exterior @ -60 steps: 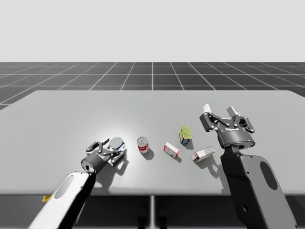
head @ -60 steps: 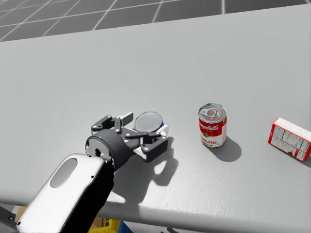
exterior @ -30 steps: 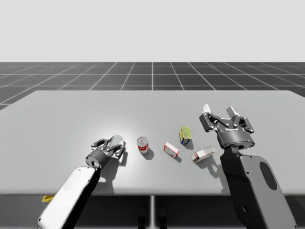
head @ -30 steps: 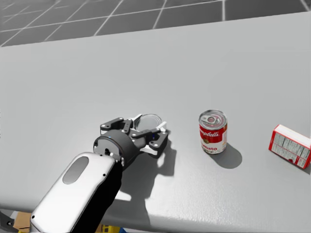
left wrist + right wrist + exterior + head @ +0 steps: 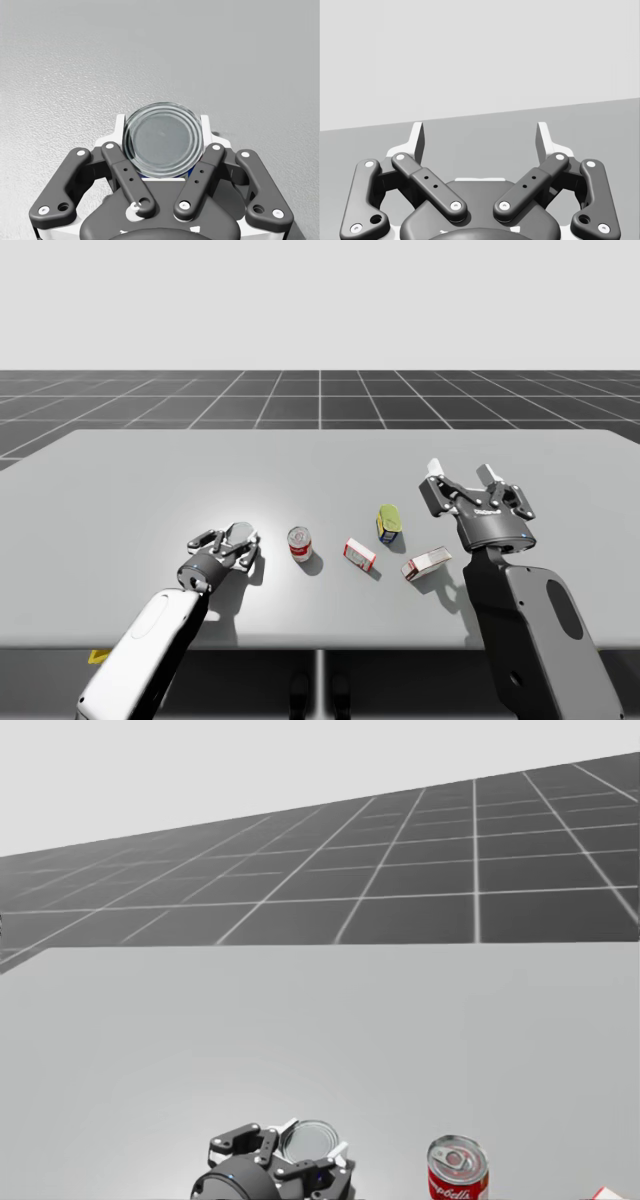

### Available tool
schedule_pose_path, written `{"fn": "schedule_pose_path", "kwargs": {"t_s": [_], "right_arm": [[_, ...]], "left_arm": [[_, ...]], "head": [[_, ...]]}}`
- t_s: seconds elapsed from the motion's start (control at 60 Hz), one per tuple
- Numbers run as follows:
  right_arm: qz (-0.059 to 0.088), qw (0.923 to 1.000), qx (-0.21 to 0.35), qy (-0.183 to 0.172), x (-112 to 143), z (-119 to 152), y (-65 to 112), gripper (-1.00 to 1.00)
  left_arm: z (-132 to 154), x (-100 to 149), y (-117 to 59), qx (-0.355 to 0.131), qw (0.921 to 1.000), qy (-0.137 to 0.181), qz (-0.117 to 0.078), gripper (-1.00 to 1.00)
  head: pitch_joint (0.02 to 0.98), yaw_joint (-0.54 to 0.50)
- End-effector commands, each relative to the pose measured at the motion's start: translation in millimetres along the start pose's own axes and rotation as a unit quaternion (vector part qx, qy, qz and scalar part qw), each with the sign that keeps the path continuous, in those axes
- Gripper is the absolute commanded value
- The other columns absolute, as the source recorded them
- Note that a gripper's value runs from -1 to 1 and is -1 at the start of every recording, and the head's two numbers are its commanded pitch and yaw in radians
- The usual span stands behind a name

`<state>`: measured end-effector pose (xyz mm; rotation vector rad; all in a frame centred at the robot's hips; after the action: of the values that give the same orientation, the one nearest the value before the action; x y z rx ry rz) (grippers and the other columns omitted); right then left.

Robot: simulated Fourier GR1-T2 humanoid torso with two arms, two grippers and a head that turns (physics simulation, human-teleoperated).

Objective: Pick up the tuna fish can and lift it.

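Note:
The tuna fish can (image 5: pixel 241 532), flat with a silver lid and a blue side, sits between the fingers of my left gripper (image 5: pixel 237 541) at the table's front left. Both fingers press its sides, so the gripper is shut on it. In the left wrist view the can (image 5: pixel 162 140) shows its lid between the white fingertips of the gripper (image 5: pixel 162 125). The head view has the can (image 5: pixel 310 1140) and the same gripper (image 5: pixel 313 1147) at its lower edge. My right gripper (image 5: pixel 460 475) hangs open and empty above the table's right side, its fingers spread wide (image 5: pixel 480 137).
A red-and-white can (image 5: pixel 299 543) (image 5: pixel 457 1172) stands upright just right of the tuna can. Further right come a small red-and-white box (image 5: pixel 360 554), a yellow-green and blue can (image 5: pixel 388 524) and a white box (image 5: pixel 427 562). The table's front edge (image 5: pixel 320 648) runs close behind my left forearm.
My head has turned upward, so the table's far edge and the floor grid now show. My left gripper has shifted slightly away from the front edge with the can. The right arm is still.

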<state>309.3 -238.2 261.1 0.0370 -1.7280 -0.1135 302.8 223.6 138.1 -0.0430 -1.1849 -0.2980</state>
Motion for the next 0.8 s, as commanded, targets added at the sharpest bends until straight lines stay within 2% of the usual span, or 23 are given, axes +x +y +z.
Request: {"fn": "schedule_pose_path", "kwargs": {"t_s": [0.017, 0.15, 0.217, 0.4, 0.467, 0.8], "right_arm": [[0.0, 1.0, 0.0, 0.0, 0.0, -0.2, -1.0, -1.0], [0.0, 1.0, 0.0, 0.0, -0.3, -0.3, -1.6, -1.0], [0.0, 1.0, 0.0, 0.0, -0.2, -0.7, -1.7, -1.0], [0.001, 1.0, -0.002, 0.0, -0.1, -1.1, -2.6, -1.0], [0.001, 1.0, -0.001, 0.0, -0.2, -1.5, -2.7, -1.0], [0.002, 1.0, -0.001, 0.0, 0.0, -2.0, -2.9, -1.0]], "left_arm": [[0.5, -13.6, -5.8, -0.05, 0.9985, 0.019, -0.012, 0.97], [0.5, -11.1, -7.4, -0.041, 0.9991, 0.002, -0.013, 0.98], [0.2, -8.0, -8.5, -0.028, 0.9991, -0.007, -0.029, 1.0], [7.2, 10.6, -8.2, -0.012, 0.9982, -0.03, -0.051, 1.0], [12.3, 20.7, -8.0, -0.017, 0.9981, -0.037, -0.047, 1.0], [48.3, 89.7, -4.3, -0.004, 0.9891, -0.118, -0.087, 0.99]], "head": [[0.447, 0.32], [0.448, 0.32], [0.452, 0.32], [0.453, 0.32], [0.452, 0.32], [0.447, 0.32]]}}
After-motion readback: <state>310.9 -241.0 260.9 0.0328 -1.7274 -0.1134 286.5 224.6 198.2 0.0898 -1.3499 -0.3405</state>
